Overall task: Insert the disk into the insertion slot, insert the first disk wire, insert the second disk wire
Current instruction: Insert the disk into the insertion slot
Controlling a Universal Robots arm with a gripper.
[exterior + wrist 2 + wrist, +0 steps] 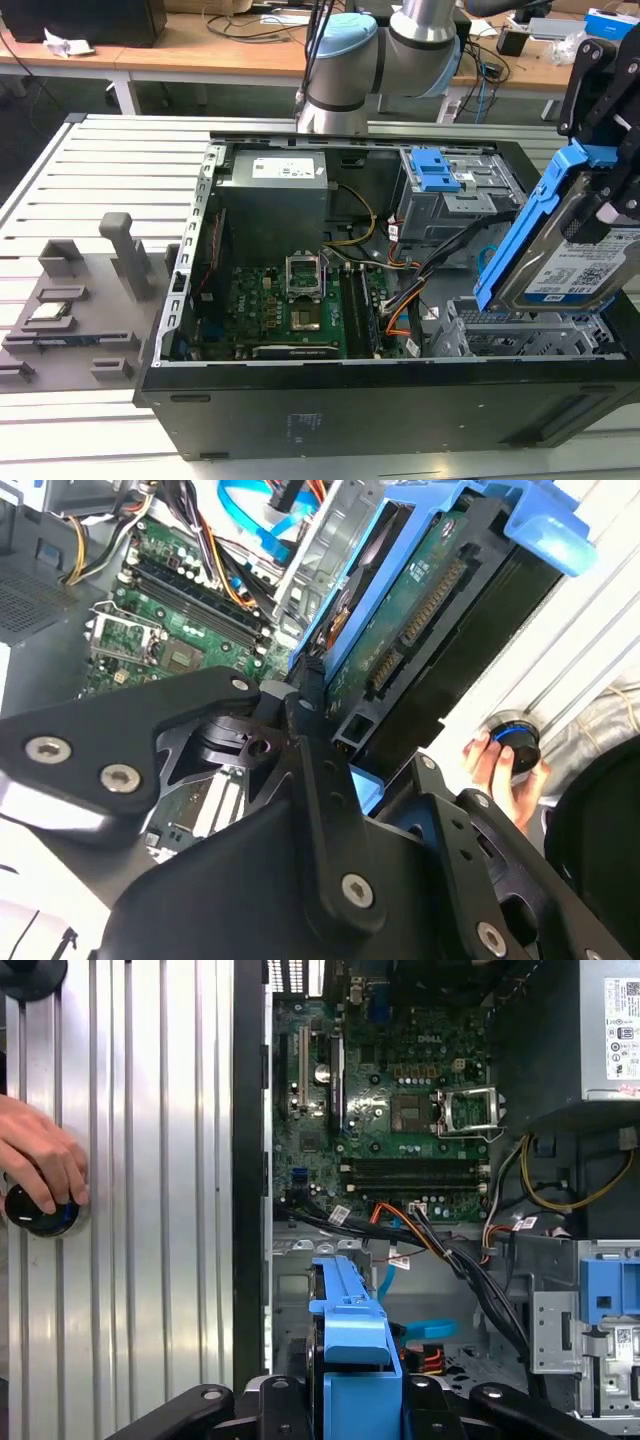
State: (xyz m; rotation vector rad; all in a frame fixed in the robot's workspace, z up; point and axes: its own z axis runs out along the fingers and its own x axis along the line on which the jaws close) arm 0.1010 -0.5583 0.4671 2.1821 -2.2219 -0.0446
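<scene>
Exterior view, taken from its left to its right: a grey fixture tray [70, 310] lies on the slatted table [60, 180], just beside the open computer case [350, 410]. Inside the case the power supply [275, 190] sits behind the motherboard [300, 310]. A black cable bundle [445, 255] runs from the board area toward the grey drive bay [450, 195] with blue tabs, and orange and blue wires [397, 312] lie loose below the bundle.

Further to the exterior view's right stands the insertion slot [520, 335], a perforated silver cage with its top open. The disk [575, 260] is above it in its blue carrier [525, 235] and is not seated. Its long axis is tilted, running from high on the right down toward the cage mouth. Whether the lower end touches the cage cannot be told.

The gripper [600, 175] is at the disk's upper end, with its fingers [300, 730] closed on the carrier. The cable bundle lies near the carrier's lower corner and is judged the likeliest obstruction.

In the second wrist view the disk's connector [420, 615] is bare, with no wire attached.

In the first wrist view a person's hand [40, 1160] rests on a black knob [35, 1215] on the table, outside the case and well apart from the gripper
</scene>
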